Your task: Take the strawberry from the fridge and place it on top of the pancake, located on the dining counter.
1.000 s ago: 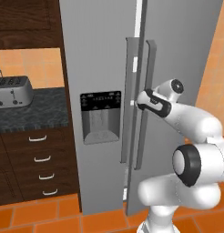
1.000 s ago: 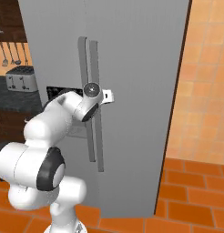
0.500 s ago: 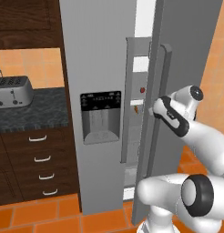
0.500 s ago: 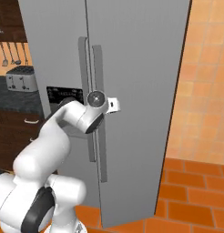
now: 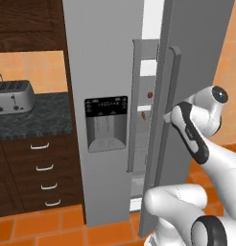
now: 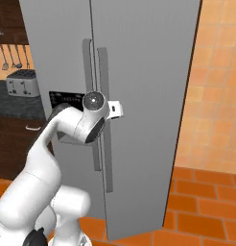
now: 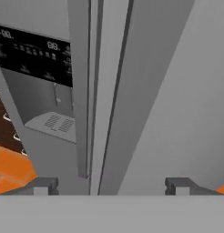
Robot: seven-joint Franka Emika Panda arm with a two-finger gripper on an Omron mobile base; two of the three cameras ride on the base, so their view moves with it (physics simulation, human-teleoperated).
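Gripper [image 7: 111, 186] wide apart astride the ajar fridge [image 5: 110, 62] door's handle [image 5: 163, 125].

The fridge [image 5: 110, 72] looks like smooth matt grey metal with a glossy black dispenser panel [image 5: 106, 106], beside dark wood drawers [image 5: 41, 168], a speckled stone countertop [image 5: 38, 120], and a shiny metal toaster [image 5: 12, 95].

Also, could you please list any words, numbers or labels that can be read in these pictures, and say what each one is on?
Nothing can be read with certainty.
Black dispenser panel on the tall light-grey fridge: pale digits that look like "88" twice, with rows of small marks below, all too blurred to read.
Same panel in the left base view: faint light marks, too small to read.
Silver toaster on the dark granite counter: no lettering visible.
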